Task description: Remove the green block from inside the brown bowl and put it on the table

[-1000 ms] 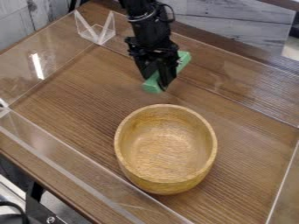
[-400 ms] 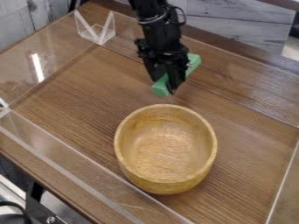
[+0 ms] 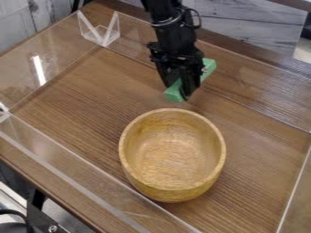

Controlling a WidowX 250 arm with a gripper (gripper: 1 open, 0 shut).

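Camera view: gripper [image 3: 177,82] closed on green block [image 3: 175,93], above brown bowl [image 3: 173,155], upper centre. Best lowered level onto bare wood, released only after contact.

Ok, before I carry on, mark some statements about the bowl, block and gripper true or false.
1. The brown bowl stands with its opening facing up. True.
2. The green block is inside the bowl. False: it is outside, beyond the rim.
3. The bowl has nothing in it. True.
4. The gripper stands open, away from the block. False: it is closed on the block.
5. The gripper is outside the bowl. True.
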